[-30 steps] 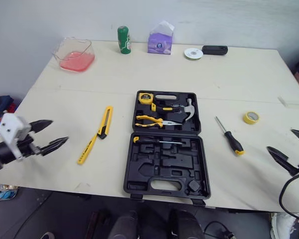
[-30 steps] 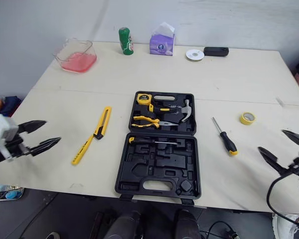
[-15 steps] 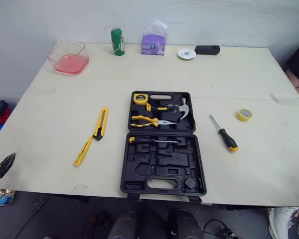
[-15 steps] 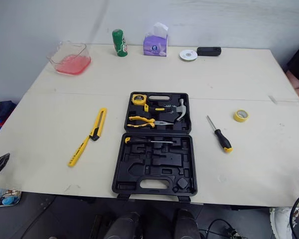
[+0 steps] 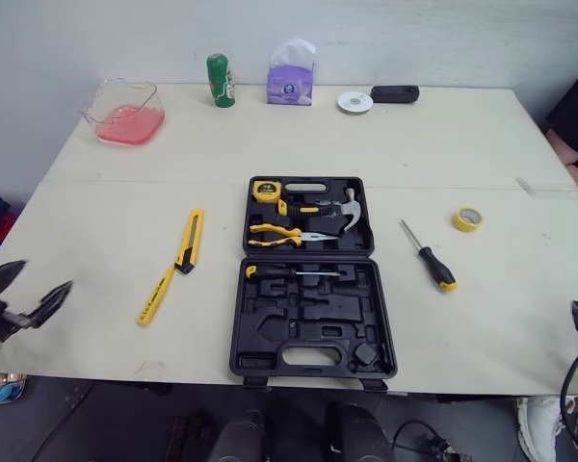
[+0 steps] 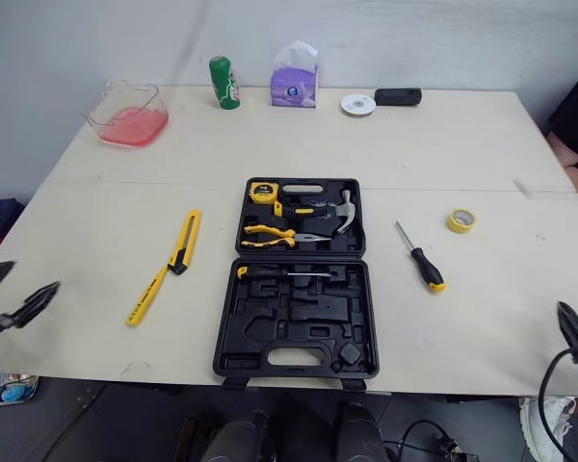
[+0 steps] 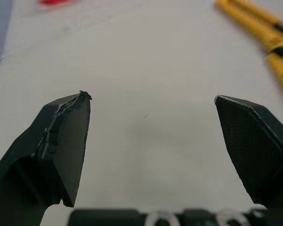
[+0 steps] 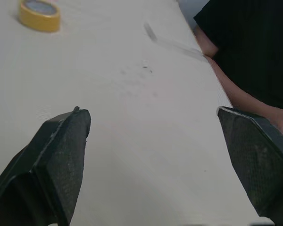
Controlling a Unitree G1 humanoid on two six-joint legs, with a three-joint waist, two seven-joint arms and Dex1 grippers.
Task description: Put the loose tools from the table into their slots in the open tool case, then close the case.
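Note:
The open black tool case point(image 5: 313, 274) lies mid-table; its far half holds a tape measure, pliers and a hammer, and a screwdriver sits in its near half. Left of the case lie a yellow utility knife point(image 5: 188, 241) and a yellow stick-shaped tool point(image 5: 156, 294). To the right of it rests a black-and-yellow screwdriver point(image 5: 429, 260). My left gripper point(image 5: 40, 277) hovers open and empty at the table's front left edge, well left of the yellow tools point(image 7: 269, 28). My right gripper point(image 8: 153, 110) is open and empty at the front right corner, with the yellow tape roll point(image 8: 39, 14) ahead of it.
Along the far edge stand a pink-filled clear container point(image 5: 125, 108), a green can point(image 5: 217, 79), a purple tissue box point(image 5: 289, 82), a white disc point(image 5: 354, 101) and a black device point(image 5: 395, 93). A person in black point(image 5: 573, 115) sits at the right edge, forearm point(image 8: 236, 94) near my right gripper.
The camera has shifted. Both grippers sit lower and farther out than a second ago; the left one has come further into view since half a second ago. The tools have not moved.

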